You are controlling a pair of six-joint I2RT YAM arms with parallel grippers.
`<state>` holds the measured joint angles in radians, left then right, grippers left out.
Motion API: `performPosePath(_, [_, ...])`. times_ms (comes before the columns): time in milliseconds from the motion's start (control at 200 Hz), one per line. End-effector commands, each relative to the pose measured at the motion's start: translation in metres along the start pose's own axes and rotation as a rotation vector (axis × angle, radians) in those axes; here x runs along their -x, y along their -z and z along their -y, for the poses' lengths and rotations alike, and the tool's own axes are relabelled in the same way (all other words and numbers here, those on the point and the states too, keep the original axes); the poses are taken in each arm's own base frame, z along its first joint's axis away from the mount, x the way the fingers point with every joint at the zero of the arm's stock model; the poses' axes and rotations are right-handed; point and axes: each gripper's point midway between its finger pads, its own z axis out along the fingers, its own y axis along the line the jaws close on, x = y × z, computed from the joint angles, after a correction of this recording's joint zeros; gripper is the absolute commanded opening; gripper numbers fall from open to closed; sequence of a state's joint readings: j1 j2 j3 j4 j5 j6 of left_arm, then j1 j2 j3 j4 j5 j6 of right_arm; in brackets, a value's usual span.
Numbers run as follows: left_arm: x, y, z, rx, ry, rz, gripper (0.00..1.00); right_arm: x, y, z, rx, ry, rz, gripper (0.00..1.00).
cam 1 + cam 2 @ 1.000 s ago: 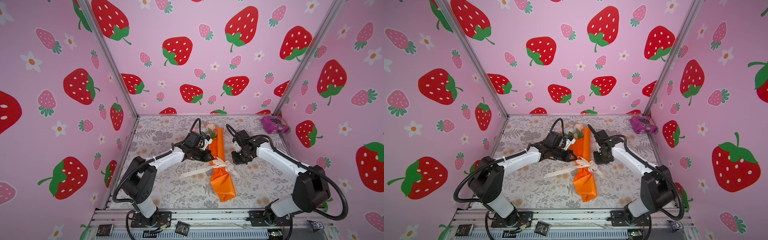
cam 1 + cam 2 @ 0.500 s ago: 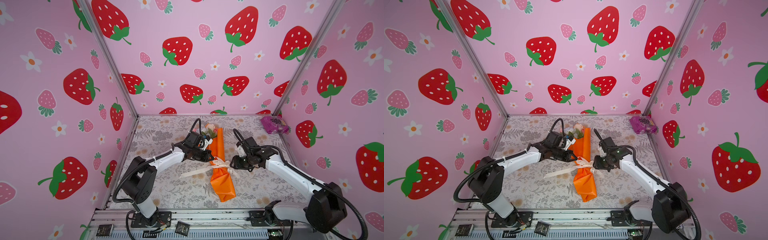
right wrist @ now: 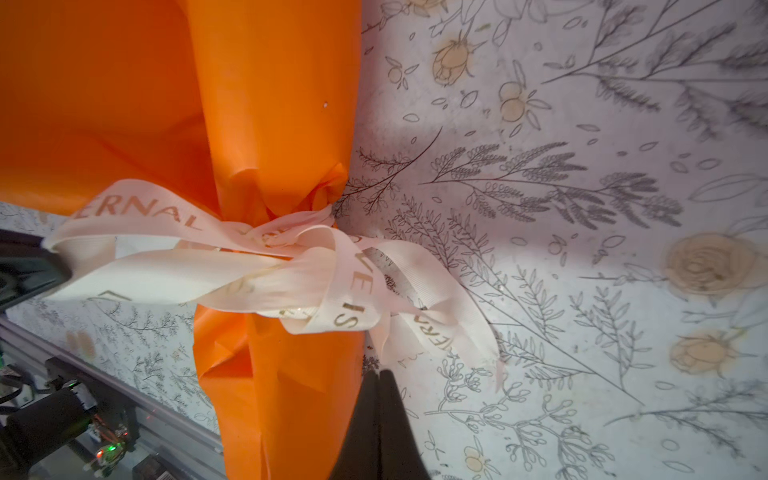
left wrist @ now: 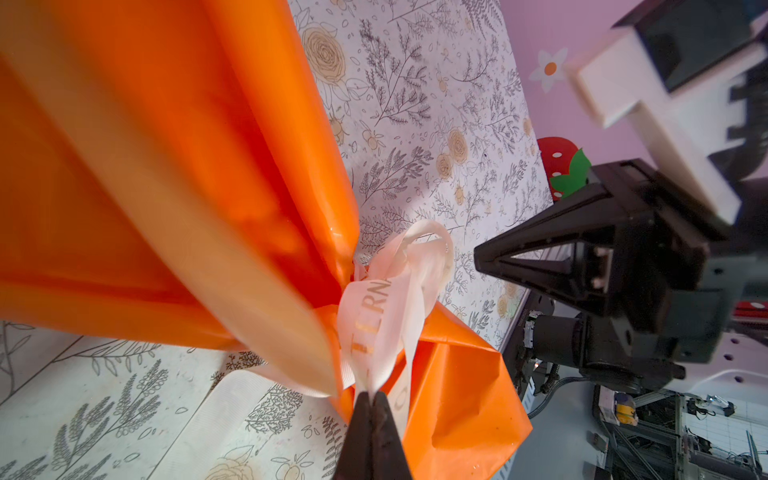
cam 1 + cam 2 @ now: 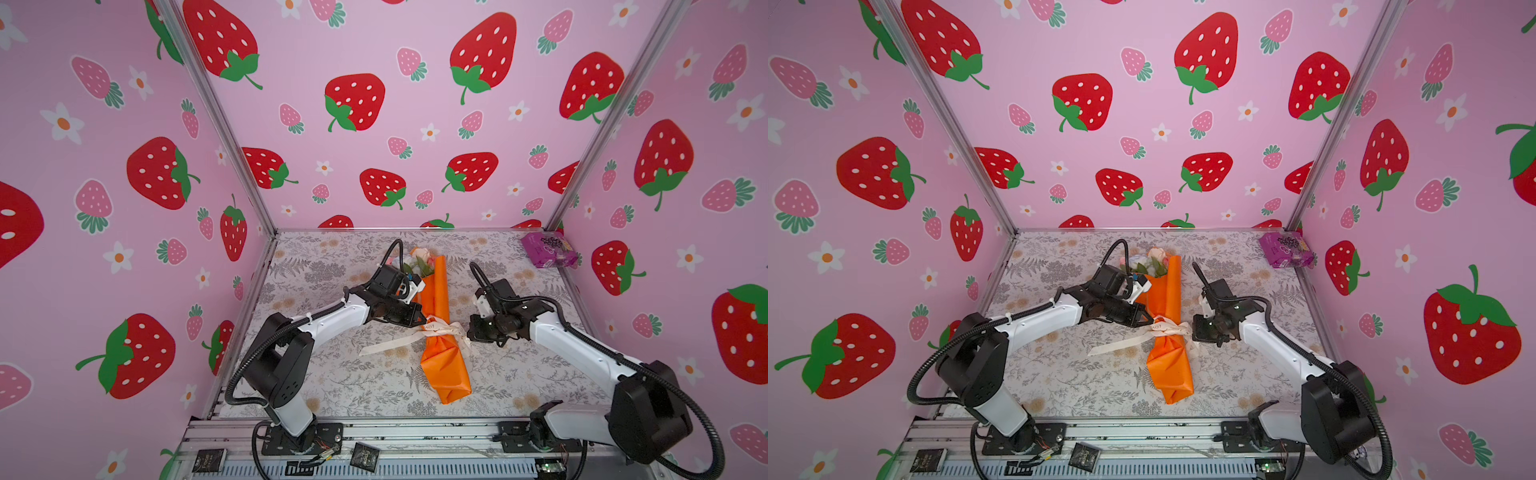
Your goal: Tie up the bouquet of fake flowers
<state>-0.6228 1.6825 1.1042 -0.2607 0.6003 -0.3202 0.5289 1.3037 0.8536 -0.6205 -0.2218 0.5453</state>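
The bouquet of fake flowers (image 5: 444, 365) is lying lengthwise at the centre of the tabletop (image 5: 332, 374), with its heads pointing toward the back wall. Bare tabletop is spreading out on both sides, and the purple packet (image 5: 546, 249) is sitting well apart at upper right. The left tool (image 5: 420, 319) and right tool (image 5: 470, 332) are flanking the cream ribbon (image 5: 436, 329). Only the wrist views are showing each clenched on a ribbon strand.
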Motion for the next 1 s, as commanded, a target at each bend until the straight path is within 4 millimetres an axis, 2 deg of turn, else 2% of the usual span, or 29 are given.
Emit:
performPosePath(0, [-0.009, 0.003, -0.001, 0.012, -0.012, -0.021, 0.0, 0.0, 0.003, 0.028, -0.148, 0.064, 0.006, 0.16])
performPosePath(95, [-0.009, 0.002, -0.001, 0.012, -0.012, -0.022, 0.0, 0.005, 0.007, 0.039, -0.212, 0.131, 0.037, 0.26])
performPosePath(200, [-0.007, 0.002, 0.0, 0.011, -0.011, -0.023, 0.0, 0.005, 0.004, 0.034, -0.163, 0.216, 0.09, 0.42])
performPosePath(295, [-0.006, 0.001, 0.0, 0.009, -0.013, -0.024, 0.0, 0.006, 0.0, 0.021, -0.081, 0.265, 0.12, 0.49])
performPosePath(440, [-0.003, 0.001, 0.001, 0.006, -0.015, -0.022, 0.0, 0.018, -0.007, 0.0, 0.033, 0.386, 0.205, 0.49])
performPosePath(485, [-0.003, 0.001, 0.001, 0.005, -0.013, -0.024, 0.0, 0.017, -0.008, 0.0, 0.035, 0.406, 0.2, 0.49])
performPosePath(555, [-0.003, 0.0, 0.001, 0.005, -0.014, -0.029, 0.0, 0.03, -0.005, 0.0, 0.008, 0.449, 0.253, 0.48])
performPosePath(635, [-0.003, 0.001, 0.002, 0.002, -0.014, -0.026, 0.0, 0.03, -0.005, -0.005, 0.038, 0.496, 0.283, 0.48])
performPosePath(750, [-0.002, 0.0, 0.001, 0.003, -0.015, -0.026, 0.0, 0.013, -0.018, -0.013, 0.133, 0.502, 0.241, 0.47])
performPosePath(815, [-0.001, 0.0, 0.002, -0.001, -0.016, -0.027, 0.0, 0.008, -0.029, -0.003, 0.112, 0.402, 0.227, 0.45])
performPosePath(890, [0.0, -0.001, 0.001, -0.002, -0.013, -0.028, 0.0, -0.003, -0.034, -0.015, 0.22, 0.348, 0.202, 0.43])
performPosePath(990, [0.002, -0.001, 0.002, -0.005, -0.02, -0.029, 0.0, -0.009, -0.034, -0.016, 0.27, 0.236, 0.232, 0.46])
